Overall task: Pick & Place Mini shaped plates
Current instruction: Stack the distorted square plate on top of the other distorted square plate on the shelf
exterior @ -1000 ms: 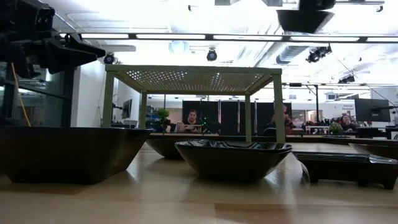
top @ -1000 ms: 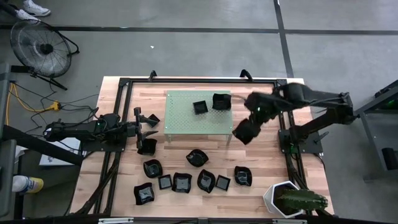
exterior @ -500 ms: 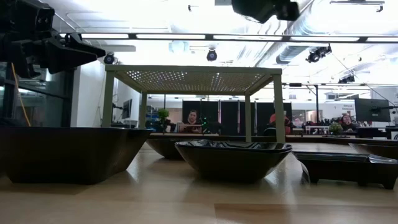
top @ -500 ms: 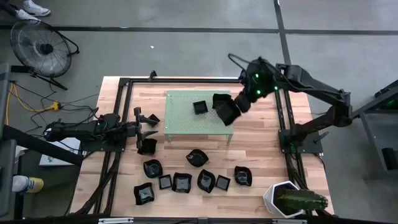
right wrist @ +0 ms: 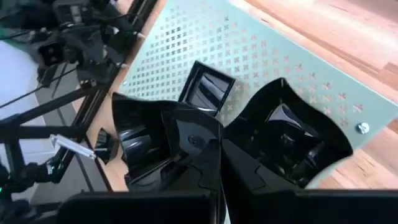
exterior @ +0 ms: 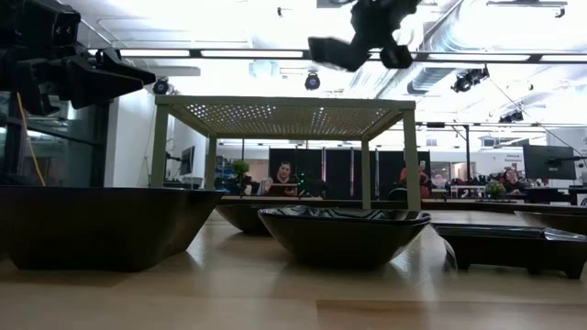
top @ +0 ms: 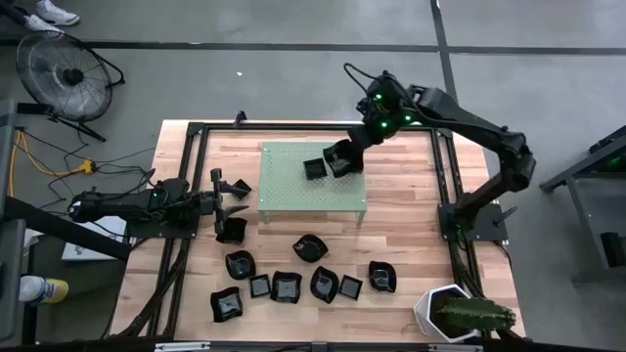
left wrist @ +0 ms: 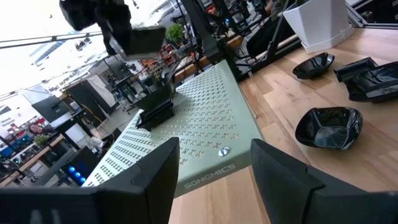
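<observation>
Right gripper (top: pixel 344 156) above the green stand (top: pixel 293 191), fingers pinching a black plate (right wrist: pixel 283 140). Two plates (top: pixel 315 169) lie on the stand; others (top: pixel 311 248) on the table (top: pixel 411 235). Left gripper (top: pixel 238 193) spread, empty, beside the stand.

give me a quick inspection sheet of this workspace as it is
surface: wooden table with a green perforated stand on it
job's things: two black plates on the stand; plates on the wood in front of it
clutter: white plant pot at the table's corner
grippers: right gripper over the stand, shut on a held plate; left gripper open, beside the stand
cables: yellow cable on the floor
surroundings: floor fan; people seated in the room behind
</observation>
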### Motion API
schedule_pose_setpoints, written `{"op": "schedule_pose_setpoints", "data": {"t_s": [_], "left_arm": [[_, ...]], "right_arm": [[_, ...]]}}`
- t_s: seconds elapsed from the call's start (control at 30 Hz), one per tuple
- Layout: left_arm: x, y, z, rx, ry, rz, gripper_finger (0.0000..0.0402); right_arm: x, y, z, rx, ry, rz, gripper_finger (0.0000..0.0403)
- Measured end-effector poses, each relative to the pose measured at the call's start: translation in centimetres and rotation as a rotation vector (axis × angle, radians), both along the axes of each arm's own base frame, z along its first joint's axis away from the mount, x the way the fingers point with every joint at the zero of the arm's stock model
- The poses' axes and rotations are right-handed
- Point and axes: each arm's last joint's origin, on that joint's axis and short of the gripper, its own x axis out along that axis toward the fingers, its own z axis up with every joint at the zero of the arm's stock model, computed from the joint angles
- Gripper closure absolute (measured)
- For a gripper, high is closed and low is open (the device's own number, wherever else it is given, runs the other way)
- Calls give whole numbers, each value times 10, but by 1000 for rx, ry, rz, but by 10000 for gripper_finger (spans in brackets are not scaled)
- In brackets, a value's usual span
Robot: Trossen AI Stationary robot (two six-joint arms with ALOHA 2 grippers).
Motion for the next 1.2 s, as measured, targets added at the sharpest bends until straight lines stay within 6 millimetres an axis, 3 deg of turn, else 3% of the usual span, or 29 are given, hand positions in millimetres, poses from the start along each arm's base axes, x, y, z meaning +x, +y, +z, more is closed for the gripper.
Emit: {"op": "schedule_pose_setpoints", "data": {"t_s": [0.23, 0.57, 1.2], "left_arm": [[0, 0, 0, 0, 0, 0, 208], [0, 0, 0, 0, -1, 0, 208], [0, 0, 0, 0, 0, 0, 208]], "right_arm": [[11, -8, -17, 53, 65, -41, 403], [-5, -15, -20, 26, 191, -167, 403], [-9, -14, -15, 7, 190, -216, 402]]}}
